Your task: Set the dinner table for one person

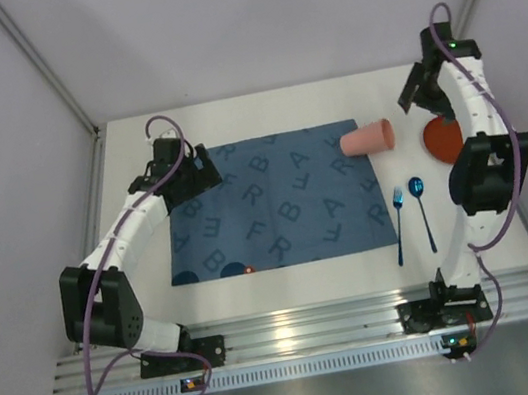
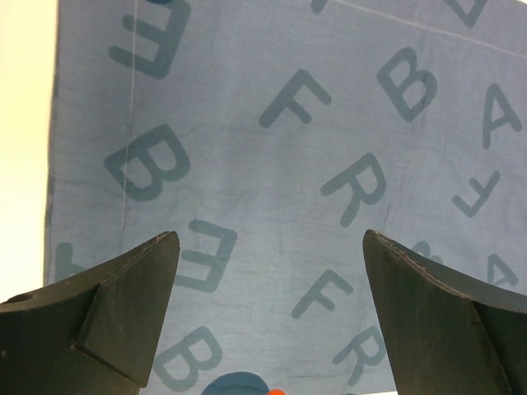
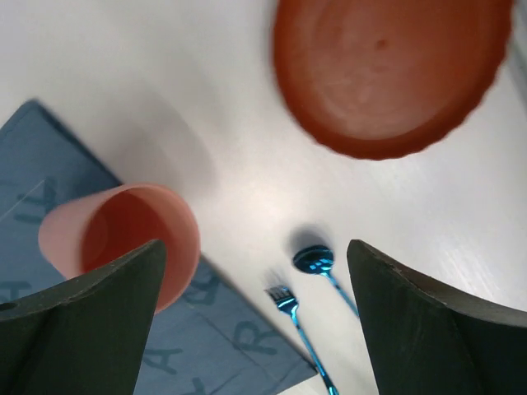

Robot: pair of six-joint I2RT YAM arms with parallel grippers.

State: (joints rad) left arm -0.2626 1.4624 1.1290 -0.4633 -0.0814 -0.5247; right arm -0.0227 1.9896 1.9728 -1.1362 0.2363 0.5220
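The white tabletop (image 1: 290, 289) fills the middle of the top view, running from a ribbed silver rail (image 1: 317, 331) at the near edge, where both arm bases are bolted, back to the pale walls. A blue cloth mat (image 1: 285, 204) lies flat on it, left of centre. The mat is printed with scattered darker letters at various angles; B, A, R, F and E can be read, and no word or brand can be made out.

A pink cup (image 1: 368, 138) lies on its side over the mat's far right corner, its mouth towards the right. Just right of it a red-orange plate (image 1: 440, 140) sits on bare tabletop, partly hidden by the right arm. A blue fork (image 1: 399, 221) and a blue spoon (image 1: 420, 202) lie side by side, close but apart, just beside the mat's right edge. At the mat's near edge is a small dark blue round thing with an orange spot (image 1: 240, 267), too small to identify.

The left gripper (image 2: 270, 243) hangs over the mat's far left part, jaws spread wide and holding nothing. The right gripper (image 3: 255, 247) is above the cup and plate, jaws likewise wide apart and empty.
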